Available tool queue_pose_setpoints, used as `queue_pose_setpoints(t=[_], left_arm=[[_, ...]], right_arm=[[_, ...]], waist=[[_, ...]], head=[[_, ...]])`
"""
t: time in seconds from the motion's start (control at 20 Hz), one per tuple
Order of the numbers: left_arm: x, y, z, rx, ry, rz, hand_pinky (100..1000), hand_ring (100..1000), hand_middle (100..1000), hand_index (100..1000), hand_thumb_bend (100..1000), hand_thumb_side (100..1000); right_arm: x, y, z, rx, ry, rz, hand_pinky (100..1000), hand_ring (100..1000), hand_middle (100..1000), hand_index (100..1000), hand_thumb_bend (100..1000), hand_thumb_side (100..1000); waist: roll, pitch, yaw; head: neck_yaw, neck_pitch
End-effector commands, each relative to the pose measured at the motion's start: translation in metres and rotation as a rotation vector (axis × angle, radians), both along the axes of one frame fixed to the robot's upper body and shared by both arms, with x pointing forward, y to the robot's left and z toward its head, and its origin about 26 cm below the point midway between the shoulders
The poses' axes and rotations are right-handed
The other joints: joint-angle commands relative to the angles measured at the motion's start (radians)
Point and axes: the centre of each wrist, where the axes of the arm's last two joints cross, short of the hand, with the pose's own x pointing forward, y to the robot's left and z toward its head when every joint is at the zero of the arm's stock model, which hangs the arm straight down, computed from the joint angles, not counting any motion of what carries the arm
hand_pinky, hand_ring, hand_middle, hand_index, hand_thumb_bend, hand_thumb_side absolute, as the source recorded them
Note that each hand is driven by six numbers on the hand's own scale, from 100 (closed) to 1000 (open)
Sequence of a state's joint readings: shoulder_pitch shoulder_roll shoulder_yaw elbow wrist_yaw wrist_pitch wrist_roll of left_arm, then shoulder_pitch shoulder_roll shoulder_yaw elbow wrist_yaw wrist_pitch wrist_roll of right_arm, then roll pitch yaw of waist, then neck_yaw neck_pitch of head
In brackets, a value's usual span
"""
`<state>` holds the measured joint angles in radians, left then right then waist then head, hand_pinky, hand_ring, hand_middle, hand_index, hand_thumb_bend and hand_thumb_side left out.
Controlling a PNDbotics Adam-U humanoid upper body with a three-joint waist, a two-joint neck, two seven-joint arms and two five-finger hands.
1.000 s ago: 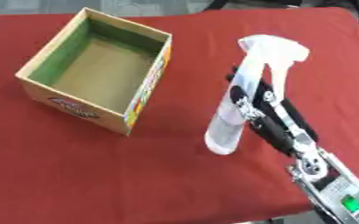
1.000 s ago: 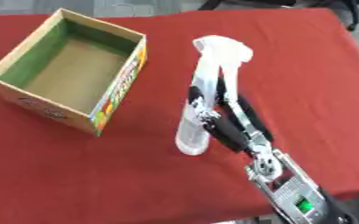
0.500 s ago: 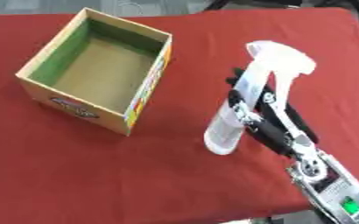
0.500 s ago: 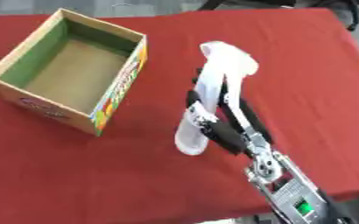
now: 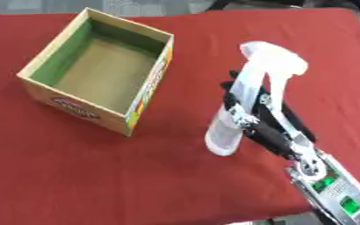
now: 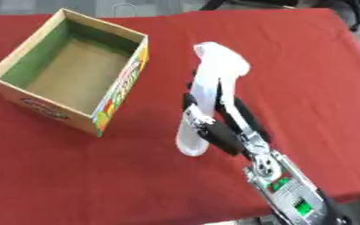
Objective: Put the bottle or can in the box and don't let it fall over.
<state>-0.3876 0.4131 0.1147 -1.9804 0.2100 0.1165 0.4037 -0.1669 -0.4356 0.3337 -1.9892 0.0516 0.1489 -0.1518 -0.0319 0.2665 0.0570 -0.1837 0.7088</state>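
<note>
I have my right hand (image 5: pixel 248 115) clasped round the white spray bottle (image 5: pixel 252 94), upright on the bench (image 5: pixel 137 176) right of the empty box (image 5: pixel 99 77); next, lifting it across without tipping.

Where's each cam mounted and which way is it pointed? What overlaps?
Left eye view: in the head, looking down at the red table; right arm enters from the lower right, right hand curled round the white spray bottle.
Right eye view: beside it, same downward aim, scene sits further left.
Shared: open cardboard box, bottle, right hand. No left hand shows.
</note>
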Motion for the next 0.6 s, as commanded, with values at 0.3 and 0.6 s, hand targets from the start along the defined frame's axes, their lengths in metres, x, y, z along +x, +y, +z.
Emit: queue_pose_setpoints(t=[0.3, 0.6], left_arm=[[-0.0032, -0.0009, 0.0095, 0.010, -0.034, -0.009, 483, 1000, 1000, 710, 310, 938], [-0.0032, -0.0010, 0.0098, 0.008, -0.037, -0.008, 483, 1000, 1000, 710, 310, 938]], right_arm=[[0.0002, -0.0007, 0.0056, 0.005, 0.005, 0.002, 836, 902, 808, 961, 100, 668], [-0.0001, 0.0000, 0.0051, 0.008, 0.026, -0.006, 841, 895, 788, 948, 100, 628]], waist=[[0.006, -0.010, 0.002], [0.008, -0.007, 0.002]], head=[[-0.002, -0.019], [-0.003, -0.021]])
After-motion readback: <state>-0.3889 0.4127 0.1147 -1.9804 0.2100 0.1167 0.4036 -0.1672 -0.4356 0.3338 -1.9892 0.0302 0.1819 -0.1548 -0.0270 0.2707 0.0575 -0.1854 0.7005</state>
